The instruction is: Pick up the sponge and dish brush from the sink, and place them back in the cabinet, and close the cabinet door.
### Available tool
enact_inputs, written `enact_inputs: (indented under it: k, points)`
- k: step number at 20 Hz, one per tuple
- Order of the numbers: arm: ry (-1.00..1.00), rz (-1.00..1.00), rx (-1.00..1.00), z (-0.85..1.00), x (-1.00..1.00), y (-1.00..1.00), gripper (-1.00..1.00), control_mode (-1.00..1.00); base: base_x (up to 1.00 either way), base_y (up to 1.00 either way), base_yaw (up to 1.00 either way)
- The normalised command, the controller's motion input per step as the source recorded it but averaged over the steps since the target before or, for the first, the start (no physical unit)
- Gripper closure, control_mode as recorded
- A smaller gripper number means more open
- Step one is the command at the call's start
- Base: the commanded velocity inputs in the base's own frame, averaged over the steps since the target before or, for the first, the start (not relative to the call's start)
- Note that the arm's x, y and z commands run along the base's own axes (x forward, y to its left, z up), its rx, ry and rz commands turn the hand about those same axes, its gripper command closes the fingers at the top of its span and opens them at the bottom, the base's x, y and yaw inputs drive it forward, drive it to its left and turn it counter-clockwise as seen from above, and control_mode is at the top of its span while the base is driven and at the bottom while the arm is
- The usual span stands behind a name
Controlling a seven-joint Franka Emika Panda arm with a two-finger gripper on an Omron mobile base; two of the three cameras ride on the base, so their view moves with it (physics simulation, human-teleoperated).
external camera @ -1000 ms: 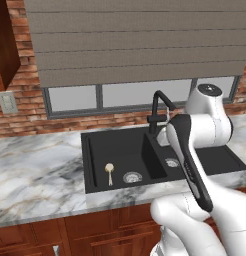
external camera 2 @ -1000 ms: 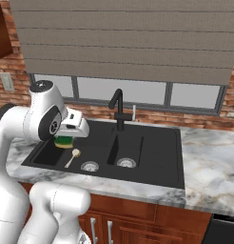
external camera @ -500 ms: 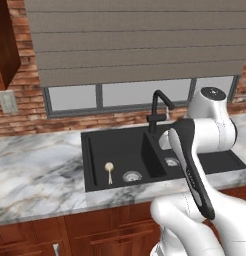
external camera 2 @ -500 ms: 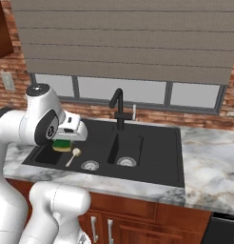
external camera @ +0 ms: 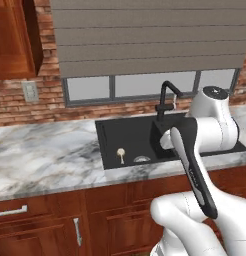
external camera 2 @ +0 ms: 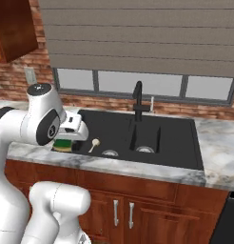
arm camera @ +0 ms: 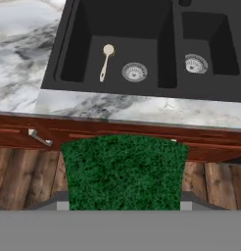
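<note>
The sponge (arm camera: 124, 171) sits clamped between the jaws of the gripper (external camera 2: 71, 136), green face toward the hand camera, covering the lower middle of the hand view. In the right base view the sponge shows green over yellow just under the hand, at the left of the frame, in front of the sink's (external camera 2: 180, 143) near left corner. It is held lifted and clear of the basin, probably so it can be carried off to the cabinet (external camera: 15, 37), whose reddish-brown side shows in the upper left of the left base view.

The dish brush (arm camera: 106, 61) lies on the floor of the left basin, round head toward the top of the hand view, handle pointing down, just beside the round silver drain (arm camera: 134, 71) but apart from it. It waits for a second trip.

The black faucet (external camera 2: 137, 97) rises behind the divider between the basins, right of centre in the left base view. The marble surface (external camera: 45, 160) stretches to the left of the sink. Below it are wooden drawers with a silver handle (arm camera: 39, 138). The robot's own forearm crosses the lower right of the left base view and hides part of the right basin. A wall outlet (external camera: 30, 91) sits on the brick under the cabinet.
</note>
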Motion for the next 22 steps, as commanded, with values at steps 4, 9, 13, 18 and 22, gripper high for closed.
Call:
enact_inputs:
  k: [4,9,13,18,22]
  points:
    - [0.0,0.0,0.0,0.0,0.0,0.0,1.0,1.0,-0.18,0.96,0.01]
    - [0.0,0.0,0.0,0.0,0.0,0.0,1.0,1.0,-0.02,0.95,0.04]
    - [0.0,0.0,0.0,0.0,0.0,0.0,1.0,1.0,0.0,0.74,0.1]
    - [0.0,0.0,0.0,0.0,0.0,0.0,1.0,1.0,0.0,0.25,0.25]
    - [0.0,0.0,0.0,0.0,0.0,0.0,1.0,1.0,0.01,0.09,0.42]
